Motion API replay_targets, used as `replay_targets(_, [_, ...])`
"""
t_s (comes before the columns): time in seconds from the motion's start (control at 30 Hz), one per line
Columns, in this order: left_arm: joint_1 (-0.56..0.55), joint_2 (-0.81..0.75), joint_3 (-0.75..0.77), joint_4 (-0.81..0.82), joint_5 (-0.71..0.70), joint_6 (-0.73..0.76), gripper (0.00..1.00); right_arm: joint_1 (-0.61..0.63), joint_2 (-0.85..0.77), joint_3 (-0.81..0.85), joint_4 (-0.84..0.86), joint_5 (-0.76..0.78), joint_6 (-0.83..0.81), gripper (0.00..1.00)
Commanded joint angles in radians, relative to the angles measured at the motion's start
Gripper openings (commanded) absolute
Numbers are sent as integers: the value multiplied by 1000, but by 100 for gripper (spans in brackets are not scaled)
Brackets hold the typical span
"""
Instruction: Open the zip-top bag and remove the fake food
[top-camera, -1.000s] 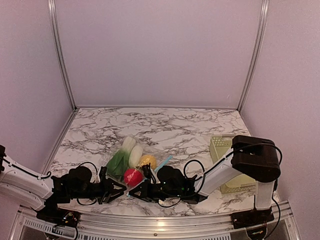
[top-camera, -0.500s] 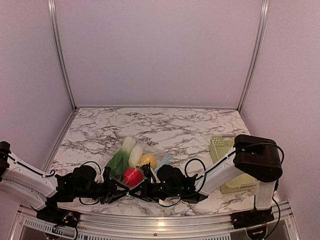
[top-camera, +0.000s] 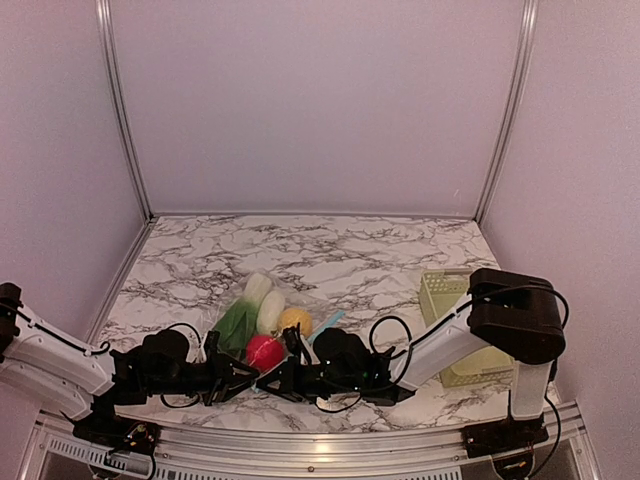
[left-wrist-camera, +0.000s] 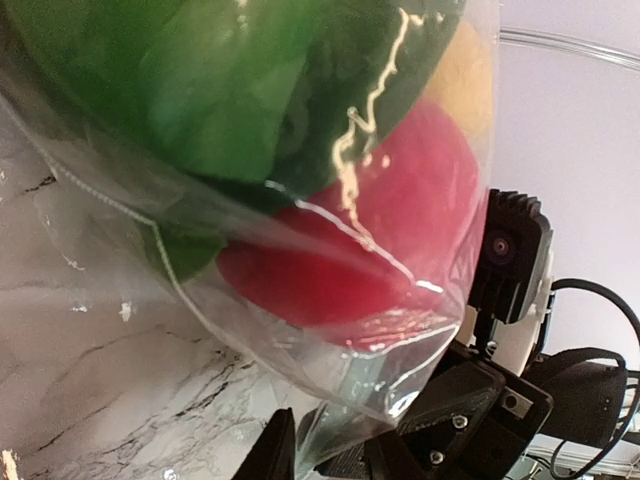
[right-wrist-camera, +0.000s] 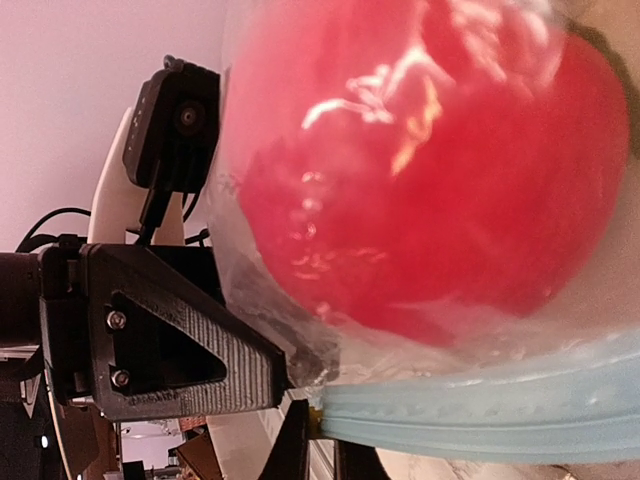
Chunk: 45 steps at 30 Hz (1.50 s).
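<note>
The zip-top bag (top-camera: 262, 325) is not yet opened, and the fake food (top-camera: 264, 351) is enclosed. Its zipper strip (right-wrist-camera: 450, 420) is pinched by the closed right gripper (top-camera: 270, 380). The left gripper's (top-camera: 240, 378) hold cannot be told.

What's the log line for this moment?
left gripper: at zip-top bag edge, grip unclear | right gripper: shut on zipper strip | fake food: inside bag

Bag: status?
Right fingers shut on bag, at blue zipper strip. Left fingers at bag edge, grip unclear. Food inside bag. Basket apart, far right.
</note>
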Motion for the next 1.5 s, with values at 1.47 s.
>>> replay_targets(1.47, [-4,-209,-50,-157,-8,-31,0,-66,-95,-151,151,85,121,4])
